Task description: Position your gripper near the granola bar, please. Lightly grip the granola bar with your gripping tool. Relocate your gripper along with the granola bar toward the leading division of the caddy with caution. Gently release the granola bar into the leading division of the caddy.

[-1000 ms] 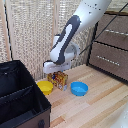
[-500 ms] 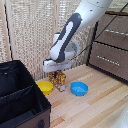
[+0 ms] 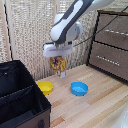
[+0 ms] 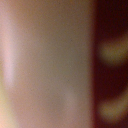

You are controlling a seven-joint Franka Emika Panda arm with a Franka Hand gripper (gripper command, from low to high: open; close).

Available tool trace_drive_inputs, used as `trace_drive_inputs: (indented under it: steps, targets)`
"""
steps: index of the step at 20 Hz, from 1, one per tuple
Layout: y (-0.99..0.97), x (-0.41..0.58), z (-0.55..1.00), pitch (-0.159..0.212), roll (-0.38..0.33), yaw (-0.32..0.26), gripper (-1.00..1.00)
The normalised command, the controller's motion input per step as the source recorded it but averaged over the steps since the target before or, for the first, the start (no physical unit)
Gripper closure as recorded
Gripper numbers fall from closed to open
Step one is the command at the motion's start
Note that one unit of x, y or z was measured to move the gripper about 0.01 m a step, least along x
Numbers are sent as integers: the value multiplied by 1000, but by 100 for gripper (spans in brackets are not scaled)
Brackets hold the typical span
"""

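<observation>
My gripper (image 3: 58, 58), under its white flat block, is shut on the granola bar (image 3: 59, 65). The bar is an orange, red and yellow box that hangs upright in the air above the wooden table, over the gap between the two bowls. The black fabric caddy (image 3: 15, 75) stands at the exterior view's left, with a divider (image 3: 22, 93) splitting it into compartments. The gripper is well to the right of the caddy and higher than its rim. The wrist view is a blurred close-up of pinkish and dark red surface with yellowish marks (image 4: 114, 50); nothing in it can be told apart.
A yellow bowl (image 3: 45, 87) and a blue bowl (image 3: 79, 88) sit on the table below the gripper. A brown drawer cabinet (image 3: 111, 45) stands at the exterior view's right. A pale slatted screen (image 3: 30, 30) closes the back.
The gripper has risen from close to the table, with the granola bar in it. The bowls and the caddy have not moved.
</observation>
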Motion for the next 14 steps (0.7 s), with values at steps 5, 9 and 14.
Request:
trace_drive_inputs:
  steps: [5, 9, 14]
  targets:
    - [74, 147, 817, 172, 0, -54, 100]
    - [1, -6, 792, 89, 14, -181, 100]
    - [15, -197, 619, 0, 54, -247, 100]
